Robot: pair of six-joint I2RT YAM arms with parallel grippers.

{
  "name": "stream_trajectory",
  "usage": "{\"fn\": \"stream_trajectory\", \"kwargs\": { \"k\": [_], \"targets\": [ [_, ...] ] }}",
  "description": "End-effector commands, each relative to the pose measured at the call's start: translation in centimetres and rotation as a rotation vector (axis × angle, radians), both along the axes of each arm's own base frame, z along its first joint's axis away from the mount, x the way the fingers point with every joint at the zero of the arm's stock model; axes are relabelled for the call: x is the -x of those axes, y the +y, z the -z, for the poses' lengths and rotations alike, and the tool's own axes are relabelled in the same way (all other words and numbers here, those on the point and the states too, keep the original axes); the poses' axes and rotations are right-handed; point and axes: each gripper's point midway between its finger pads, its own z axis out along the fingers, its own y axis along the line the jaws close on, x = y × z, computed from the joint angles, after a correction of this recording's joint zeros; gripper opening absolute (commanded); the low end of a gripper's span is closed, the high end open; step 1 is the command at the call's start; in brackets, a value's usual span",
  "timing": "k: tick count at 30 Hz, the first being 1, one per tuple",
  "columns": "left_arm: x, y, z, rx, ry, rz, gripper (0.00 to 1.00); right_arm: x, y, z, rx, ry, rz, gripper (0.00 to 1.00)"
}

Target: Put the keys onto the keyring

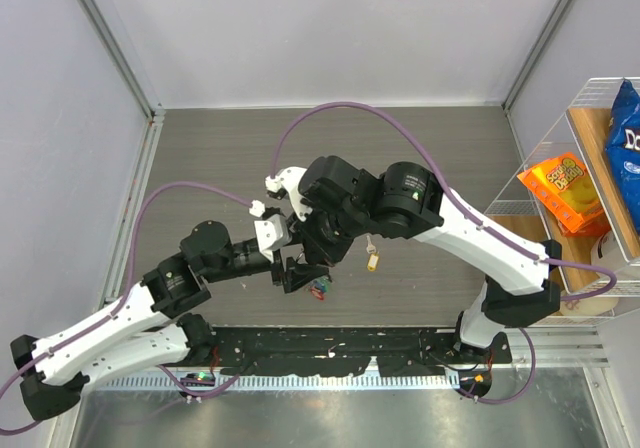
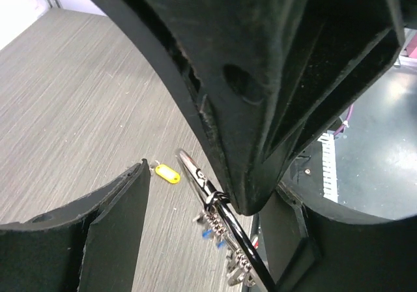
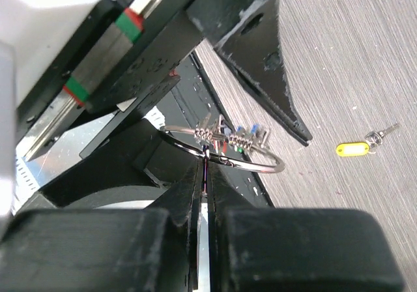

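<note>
Keyring [image 3: 277, 161] bearing keys [image 3: 242, 137] sits pinched in right claw [image 3: 206, 168], between left claw's [image 2: 212, 194] parted fingers.

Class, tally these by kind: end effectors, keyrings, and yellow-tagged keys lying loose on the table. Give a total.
End effectors: 2 (left end effector, right end effector)
Keyring: 1
Loose yellow-tagged key: 1
Total: 4

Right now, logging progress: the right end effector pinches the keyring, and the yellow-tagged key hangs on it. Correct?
No: the right end effector pinches the keyring, but the yellow-tagged key lies apart on the table, as the right wrist view shows.
</note>
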Motion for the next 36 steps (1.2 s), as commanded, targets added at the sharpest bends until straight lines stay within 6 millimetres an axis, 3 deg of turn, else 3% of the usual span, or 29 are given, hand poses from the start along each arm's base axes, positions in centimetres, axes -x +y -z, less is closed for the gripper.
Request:
{"fn": "stream_trajectory", "kwargs": {
  "k": [1,5,11,24,29,36],
  "targets": [
    [-0.7,-0.6,-0.8,0.022,-0.068,-0.018,0.69,1.0,-0.4,-2.6,-0.079,0.023,-0.011,0.06],
    [-1.0,-0.6,-0.6,0.018,-0.103,-0.029,0.68,1.4,-0.5,-2.5,-0.08,0.043,-0.026,0.06],
    [-1.1,-0.8,-1.4,0.071,-0.148,-0.033,0.58,2.4,-0.3,-2.9,-0.108,0.08,-0.052,0.06],
    [-1.2,-0.6,-1.2,0.075,-0.172,-0.038,0.22,3.4,-0.9,-4.6,-0.175,0.107,-0.06,0.06],
    [-1.5,-0.5,-1.4,0.082,-0.177,-0.057,0.02,3.7,-1.1,-4.6,-0.176,0.121,-0.066,0.06],
    [-1.4,-0.6,-1.3,0.079,-0.168,-0.054,0.0,3.2,-1.7,-5.6,-0.187,0.087,-0.037,0.06]
  ]
}}
